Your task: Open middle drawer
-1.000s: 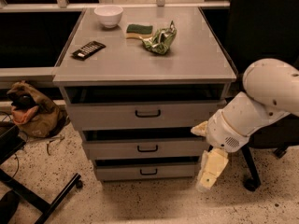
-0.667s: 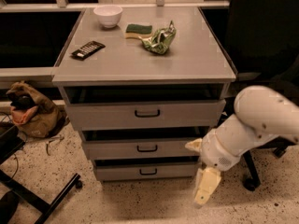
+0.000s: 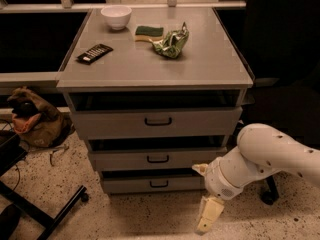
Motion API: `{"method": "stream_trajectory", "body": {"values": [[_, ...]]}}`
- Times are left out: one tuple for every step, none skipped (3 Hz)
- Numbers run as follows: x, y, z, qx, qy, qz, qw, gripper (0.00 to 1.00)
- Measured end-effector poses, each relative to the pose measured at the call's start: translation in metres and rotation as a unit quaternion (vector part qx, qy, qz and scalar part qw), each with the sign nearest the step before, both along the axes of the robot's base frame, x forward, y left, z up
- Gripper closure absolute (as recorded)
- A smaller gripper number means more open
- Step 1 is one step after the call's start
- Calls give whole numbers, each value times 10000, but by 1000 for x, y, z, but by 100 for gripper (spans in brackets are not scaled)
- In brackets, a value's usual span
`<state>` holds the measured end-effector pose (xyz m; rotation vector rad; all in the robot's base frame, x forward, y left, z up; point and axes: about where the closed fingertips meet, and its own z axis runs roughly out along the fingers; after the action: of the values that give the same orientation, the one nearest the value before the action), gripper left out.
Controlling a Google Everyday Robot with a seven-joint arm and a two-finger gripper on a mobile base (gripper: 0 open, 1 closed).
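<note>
The grey cabinet (image 3: 155,76) has three drawers. The middle drawer (image 3: 120,160) is a shallow grey drawer with a small black loop handle (image 3: 158,159) at its centre. It sits a little out from the cabinet, with a dark gap above its front. The taller top drawer (image 3: 115,124) is above it and the lowest drawer (image 3: 125,185) is below it. My gripper (image 3: 208,213) hangs from the white arm (image 3: 270,156) at the lower right. It is just above the floor, in front of the cabinet's lower right corner, below and right of the middle handle.
On the cabinet top lie a white bowl (image 3: 116,16), a sponge (image 3: 148,32), a green snack bag (image 3: 171,43) and a black remote (image 3: 94,53). A brown bag (image 3: 35,119) lies on the floor at the left. A black chair base (image 3: 45,214) is at the lower left.
My arm and gripper have moved left and lower, closer to the cabinet's lower right front. The drawers have not moved.
</note>
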<state>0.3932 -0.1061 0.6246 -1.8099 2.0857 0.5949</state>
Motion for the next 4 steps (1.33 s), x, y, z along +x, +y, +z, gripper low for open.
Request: {"method": "stream_trajectory", "body": {"values": [[0,0,0,0,0,0,10000,0],[13,12,-8,189,-125,56,9997,0],[43,15,-17,340,-606,-28,9976,0],[74,15,-25,423,-1284,-206,9906,0]]}}
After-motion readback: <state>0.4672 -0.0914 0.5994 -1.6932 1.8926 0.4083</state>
